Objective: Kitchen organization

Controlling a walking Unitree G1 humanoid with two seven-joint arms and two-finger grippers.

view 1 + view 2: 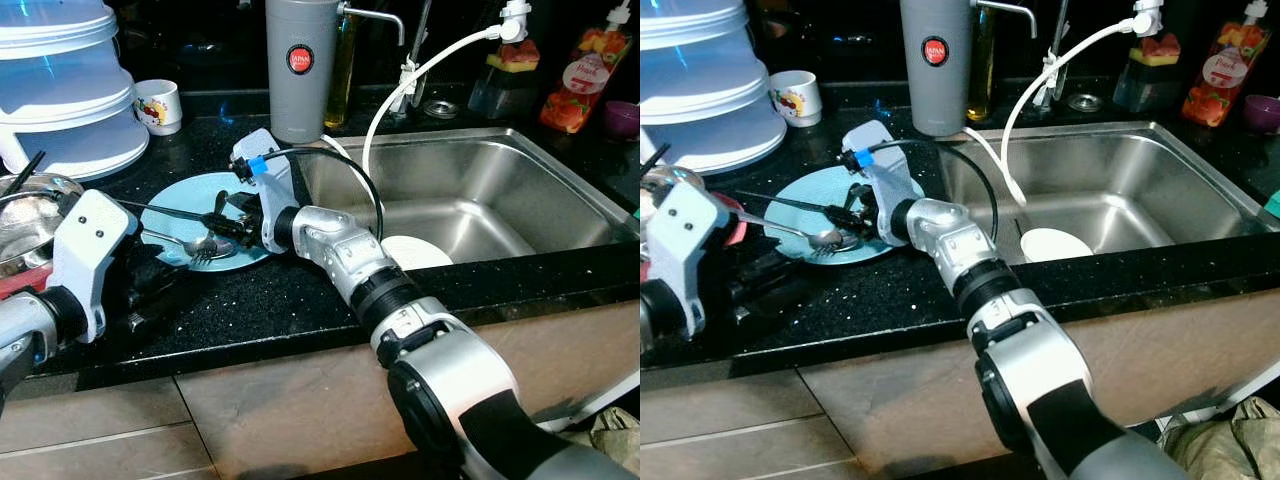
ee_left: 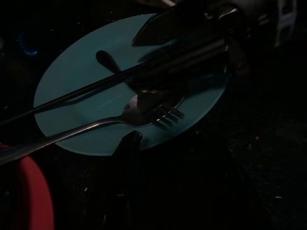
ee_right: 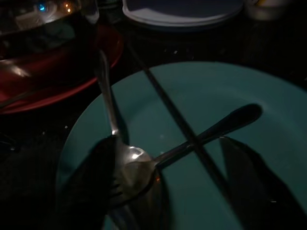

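Right wrist view: right tool (image 3: pixel 163 191) spread open, fingers straddling the spoon (image 3: pixel 134 167) bowl, nothing gripped.
Cutlery: spoon, fork (image 1: pixel 205 252) and dark utensil (image 1: pixel 175 211) cross on the teal plate (image 1: pixel 190 195), worktop front-left of the sink (image 1: pixel 480 190).
Axis: spoon's handle runs away from the tool.
Left tool (image 1: pixel 150 310): at worktop's front edge, state unclear.
Nearer arm: right.

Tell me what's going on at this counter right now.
The robot's right tool is down over a light blue plate on the black counter, its open fingers on either side of a fork and spoon that lie crossed there. A thin dark stick, maybe a chopstick, also lies across the plate. The left tool waits low beside the plate. A small white dish sits in the sink.
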